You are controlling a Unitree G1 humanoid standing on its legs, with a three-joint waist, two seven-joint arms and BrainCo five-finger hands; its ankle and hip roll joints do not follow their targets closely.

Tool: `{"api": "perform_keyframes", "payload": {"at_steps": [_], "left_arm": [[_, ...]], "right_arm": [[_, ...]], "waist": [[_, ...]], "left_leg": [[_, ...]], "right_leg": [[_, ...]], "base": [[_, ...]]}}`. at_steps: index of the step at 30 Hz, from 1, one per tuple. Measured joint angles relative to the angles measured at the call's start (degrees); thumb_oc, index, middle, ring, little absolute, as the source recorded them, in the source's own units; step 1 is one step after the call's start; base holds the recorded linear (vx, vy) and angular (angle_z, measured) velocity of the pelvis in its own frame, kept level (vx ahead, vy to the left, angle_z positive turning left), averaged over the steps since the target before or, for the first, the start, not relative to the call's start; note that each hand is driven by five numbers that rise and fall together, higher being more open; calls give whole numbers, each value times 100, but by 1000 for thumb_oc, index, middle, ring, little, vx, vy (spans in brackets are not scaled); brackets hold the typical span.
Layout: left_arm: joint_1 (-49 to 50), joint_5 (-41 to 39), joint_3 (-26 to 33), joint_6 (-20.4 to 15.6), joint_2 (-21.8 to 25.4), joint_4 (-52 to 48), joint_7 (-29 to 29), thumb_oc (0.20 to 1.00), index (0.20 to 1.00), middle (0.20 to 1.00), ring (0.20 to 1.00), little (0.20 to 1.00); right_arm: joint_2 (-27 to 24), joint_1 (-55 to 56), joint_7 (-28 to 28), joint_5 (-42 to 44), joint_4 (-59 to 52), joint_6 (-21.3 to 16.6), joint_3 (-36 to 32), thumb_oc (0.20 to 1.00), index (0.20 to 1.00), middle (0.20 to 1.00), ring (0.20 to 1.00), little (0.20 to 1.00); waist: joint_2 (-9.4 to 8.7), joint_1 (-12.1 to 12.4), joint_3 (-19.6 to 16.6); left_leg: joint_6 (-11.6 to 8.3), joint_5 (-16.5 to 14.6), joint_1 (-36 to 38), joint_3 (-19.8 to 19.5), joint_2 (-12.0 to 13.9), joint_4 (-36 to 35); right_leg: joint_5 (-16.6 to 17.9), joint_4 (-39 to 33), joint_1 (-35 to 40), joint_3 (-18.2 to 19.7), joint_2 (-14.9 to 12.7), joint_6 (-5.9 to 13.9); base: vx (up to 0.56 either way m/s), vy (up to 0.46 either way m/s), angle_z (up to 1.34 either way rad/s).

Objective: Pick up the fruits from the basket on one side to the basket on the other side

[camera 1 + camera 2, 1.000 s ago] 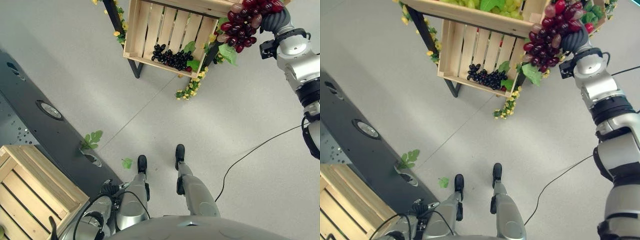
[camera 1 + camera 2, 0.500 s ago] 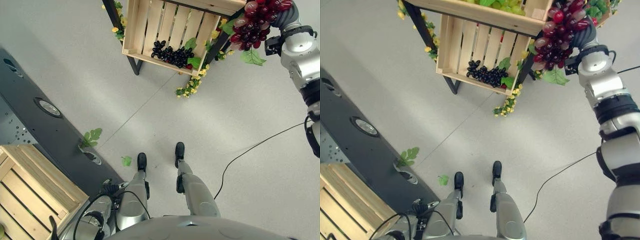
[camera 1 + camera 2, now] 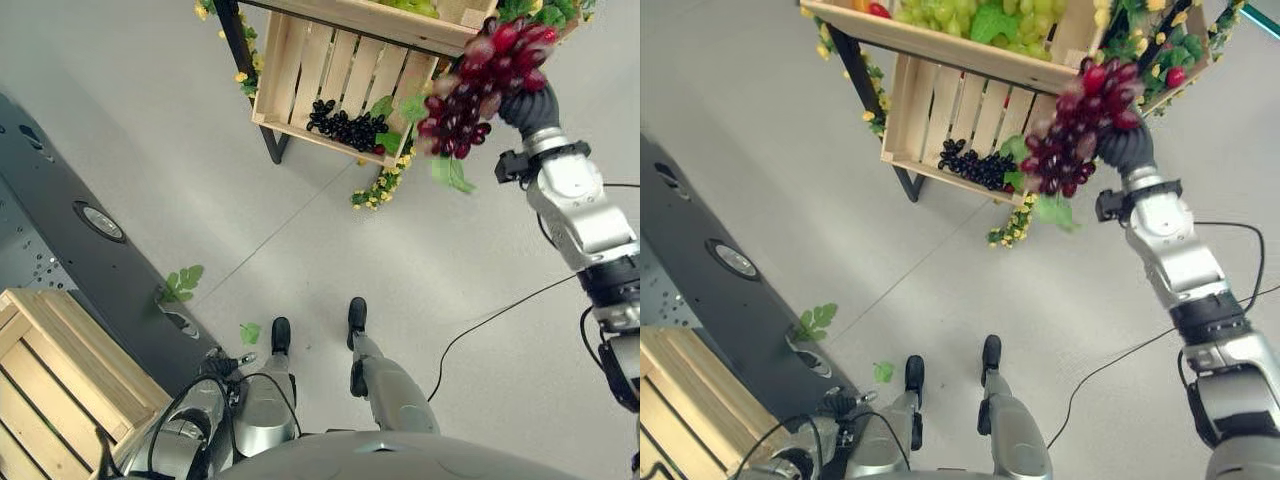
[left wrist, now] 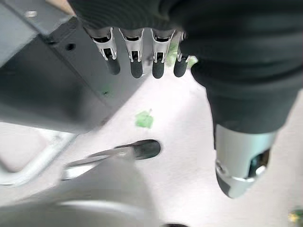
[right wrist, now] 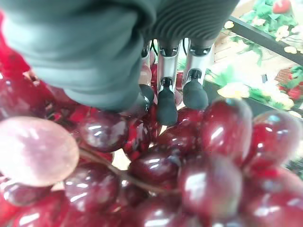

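The right robot hand (image 5: 165, 90) curls round the red grape bunch (image 3: 1076, 130), which hangs below it; the wooden crate (image 3: 55, 375) lies far opposite.

The red grape bunch (image 3: 478, 88) is a big cluster of glossy dark-red grapes with a few paler pinkish ones mixed in and a green leaf dangling off its lower end. It's up in the air, hanging from the right hand (image 5: 166, 97), whose fingers curl down onto the top of the cluster. Just past the hand sits the wooden crate (image 3: 335, 75) on its dark stand, holding a small bunch of black grapes (image 3: 345, 124). The other wooden crate (image 3: 55, 378) lies well away from that hand, low by the robot's left side.
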Motion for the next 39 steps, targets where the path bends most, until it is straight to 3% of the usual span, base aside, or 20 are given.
{"api": "perform_keyframes", "payload": {"at_steps": [15,30,39], "left_arm": [[83,256,44,6,-151,-226,-42,1000,1000,1000,1000,1000],[279,677,50,30,-219,-72,-49,1000,1000,1000,1000,1000],[636,663,435,104,-190,-28,-3,1000,1000,1000,1000,1000]], "right_arm": [[892,1947,351,-635,-1007,-7,-1063,200,200,200,200,200],[1216,2025,513,-895,-1513,-25,-849,200,200,200,200,200],[1179,2014,550,-888,-1550,-18,-591,200,200,200,200,200]], "waist": [[7,-234,-10],[99,-272,-374],[315,-237,-463]], "left_leg": [[-17,-10,392,14,52,-39],[-60,-40,454,49,115,10],[-228,-258,674,-56,256,480]], "right_leg": [[-82,-2,358,5,44,-40],[-89,-2,419,22,102,-53],[-209,-6,877,-50,252,-220]], "base": [[-9,-36,0],[9,-17,-1],[7,-137,3]]}}
